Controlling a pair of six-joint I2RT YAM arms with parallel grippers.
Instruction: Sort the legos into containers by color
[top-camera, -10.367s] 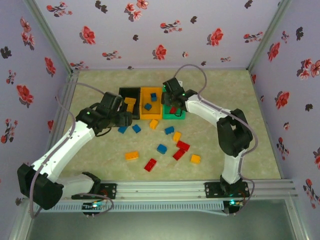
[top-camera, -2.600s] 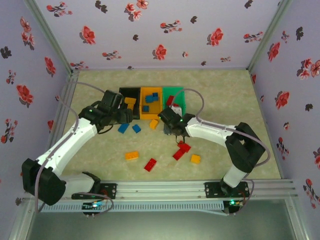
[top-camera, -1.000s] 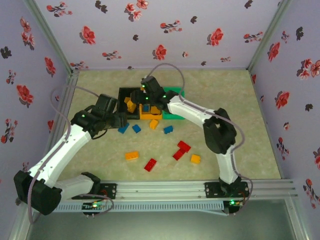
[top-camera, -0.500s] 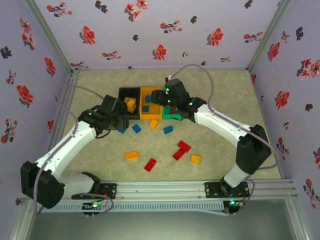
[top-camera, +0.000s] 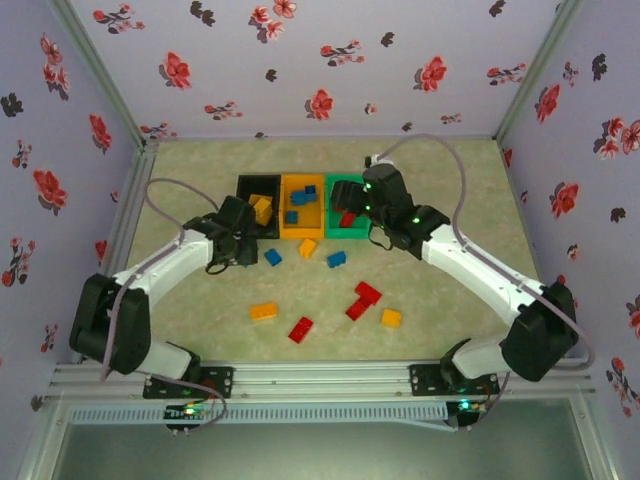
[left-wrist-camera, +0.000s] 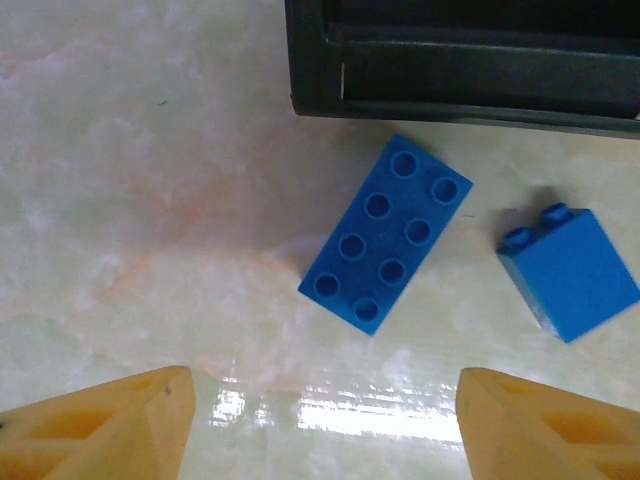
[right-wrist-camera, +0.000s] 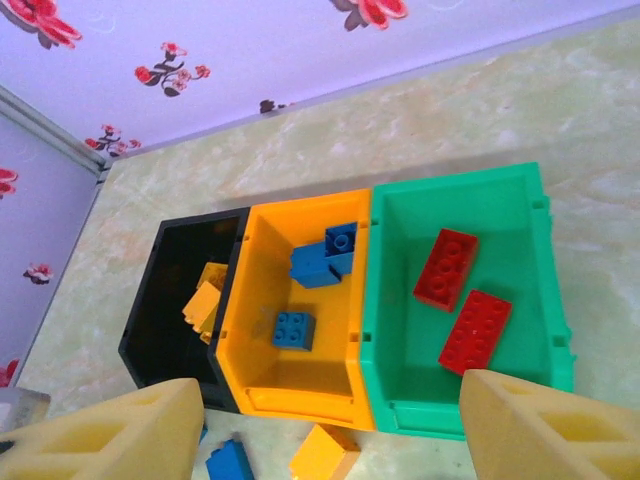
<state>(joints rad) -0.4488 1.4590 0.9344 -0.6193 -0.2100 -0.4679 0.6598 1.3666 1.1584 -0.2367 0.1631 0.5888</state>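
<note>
Three containers stand side by side: black (top-camera: 258, 179), orange (top-camera: 302, 178) and green (top-camera: 345, 180). In the right wrist view the black bin (right-wrist-camera: 140, 335) holds yellow legos (right-wrist-camera: 203, 300), the orange bin (right-wrist-camera: 300, 405) blue ones (right-wrist-camera: 325, 255), the green bin (right-wrist-camera: 450, 415) two red ones (right-wrist-camera: 446, 268). My left gripper (top-camera: 243, 255) hangs open and empty (left-wrist-camera: 320, 430) low over a blue eight-stud lego (left-wrist-camera: 385, 235), beside another blue lego (left-wrist-camera: 568, 272), just in front of the black bin (left-wrist-camera: 460, 60). My right gripper (top-camera: 362, 203) is open and empty (right-wrist-camera: 325, 440) above the bins.
Loose legos lie on the table in front of the bins: blue (top-camera: 273, 257), orange (top-camera: 308, 248), blue (top-camera: 337, 260), two red (top-camera: 367, 292), yellow (top-camera: 390, 318), red (top-camera: 300, 329) and orange (top-camera: 263, 311). Flowered walls close in three sides.
My right gripper has swung right, from over the black and orange bins to above the green bin. The left gripper has shifted slightly right and lower, over the blue legos.
</note>
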